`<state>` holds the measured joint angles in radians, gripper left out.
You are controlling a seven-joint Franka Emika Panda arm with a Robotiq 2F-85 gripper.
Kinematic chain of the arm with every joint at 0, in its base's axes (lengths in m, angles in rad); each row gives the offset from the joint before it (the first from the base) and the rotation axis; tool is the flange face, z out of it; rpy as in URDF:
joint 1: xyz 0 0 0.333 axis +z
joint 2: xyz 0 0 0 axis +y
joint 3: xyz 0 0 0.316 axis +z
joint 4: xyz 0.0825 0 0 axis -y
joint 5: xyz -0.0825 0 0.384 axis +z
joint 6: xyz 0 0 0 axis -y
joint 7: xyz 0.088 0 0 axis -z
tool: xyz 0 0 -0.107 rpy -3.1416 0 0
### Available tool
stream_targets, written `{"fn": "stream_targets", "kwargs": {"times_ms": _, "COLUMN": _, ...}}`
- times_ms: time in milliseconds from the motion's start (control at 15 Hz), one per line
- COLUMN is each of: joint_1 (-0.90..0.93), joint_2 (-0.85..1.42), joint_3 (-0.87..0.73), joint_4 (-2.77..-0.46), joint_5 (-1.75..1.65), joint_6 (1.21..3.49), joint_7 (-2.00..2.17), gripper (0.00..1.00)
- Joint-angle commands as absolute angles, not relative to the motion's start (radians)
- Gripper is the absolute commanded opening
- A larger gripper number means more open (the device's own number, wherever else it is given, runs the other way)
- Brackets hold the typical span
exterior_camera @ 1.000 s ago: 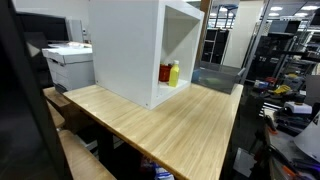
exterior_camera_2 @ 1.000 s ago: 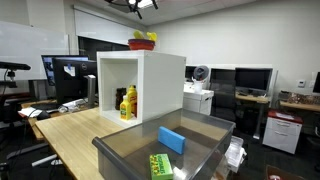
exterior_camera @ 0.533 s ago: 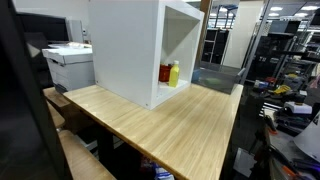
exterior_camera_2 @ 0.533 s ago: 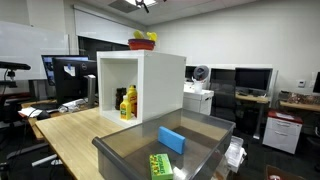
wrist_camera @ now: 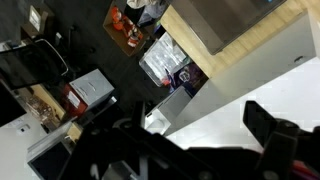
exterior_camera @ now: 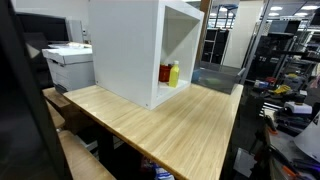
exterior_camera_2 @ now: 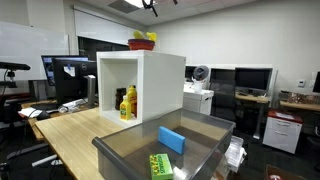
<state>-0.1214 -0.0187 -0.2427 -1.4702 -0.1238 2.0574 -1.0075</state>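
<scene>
- The fingers (wrist_camera: 272, 140) are spread wide and hold nothing. In an exterior view the fingers (exterior_camera_2: 152, 4) have risen to the top edge.
- The yellow item (exterior_camera_2: 143, 41) sits upper centre on the white cabinet (exterior_camera_2: 160, 85).
- The cabinet stands on the wooden desk (exterior_camera: 170, 125), with monitors (exterior_camera_2: 250, 80) behind.

The gripper (wrist_camera: 185, 152) is matte black and blurred along the frame's bottom, with two blocky fingers (wrist_camera: 268, 128). In an exterior view it's a dark shape at top centre.

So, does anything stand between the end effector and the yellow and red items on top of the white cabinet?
Nothing visible does. The open end effector hangs high above the yellow and red items on the white box-shaped cabinet, with only open air between them.
</scene>
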Motion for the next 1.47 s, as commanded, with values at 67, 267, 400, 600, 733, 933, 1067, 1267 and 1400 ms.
{"fn": "stream_targets", "kwargs": {"times_ms": 67, "joint_1": -0.167, "joint_2": 0.000, "joint_3": -0.250, "joint_4": -1.517, "joint_5": -0.118, "joint_6": 2.076, "joint_7": -0.964, "gripper": 1.00}}
{"fn": "stream_targets", "kwargs": {"times_ms": 267, "joint_1": -0.192, "joint_2": 0.012, "joint_3": -0.257, "joint_4": -1.555, "joint_5": -0.132, "joint_6": 2.095, "joint_7": -0.943, "gripper": 1.00}}
{"fn": "stream_targets", "kwargs": {"times_ms": 400, "joint_1": -0.207, "joint_2": 0.019, "joint_3": -0.258, "joint_4": -1.576, "joint_5": -0.135, "joint_6": 2.096, "joint_7": -0.931, "gripper": 1.00}}
{"fn": "stream_targets", "kwargs": {"times_ms": 600, "joint_1": -0.227, "joint_2": 0.028, "joint_3": -0.260, "joint_4": -1.619, "joint_5": -0.143, "joint_6": 2.102, "joint_7": -0.913, "gripper": 1.00}}
{"fn": "stream_targets", "kwargs": {"times_ms": 733, "joint_1": -0.236, "joint_2": 0.034, "joint_3": -0.261, "joint_4": -1.640, "joint_5": -0.143, "joint_6": 2.097, "joint_7": -0.904, "gripper": 1.00}}
{"fn": "stream_targets", "kwargs": {"times_ms": 933, "joint_1": -0.245, "joint_2": 0.043, "joint_3": -0.263, "joint_4": -1.674, "joint_5": -0.147, "joint_6": 2.097, "joint_7": -0.891, "gripper": 1.00}}
{"fn": "stream_targets", "kwargs": {"times_ms": 1067, "joint_1": -0.250, "joint_2": 0.048, "joint_3": -0.264, "joint_4": -1.701, "joint_5": -0.148, "joint_6": 2.105, "joint_7": -0.881, "gripper": 1.00}}
{"fn": "stream_targets", "kwargs": {"times_ms": 1267, "joint_1": -0.257, "joint_2": 0.058, "joint_3": -0.266, "joint_4": -1.737, "joint_5": -0.148, "joint_6": 2.118, "joint_7": -0.861, "gripper": 1.00}}
{"fn": "stream_targets", "kwargs": {"times_ms": 1400, "joint_1": -0.260, "joint_2": 0.065, "joint_3": -0.268, "joint_4": -1.765, "joint_5": -0.151, "joint_6": 2.137, "joint_7": -0.848, "gripper": 1.00}}
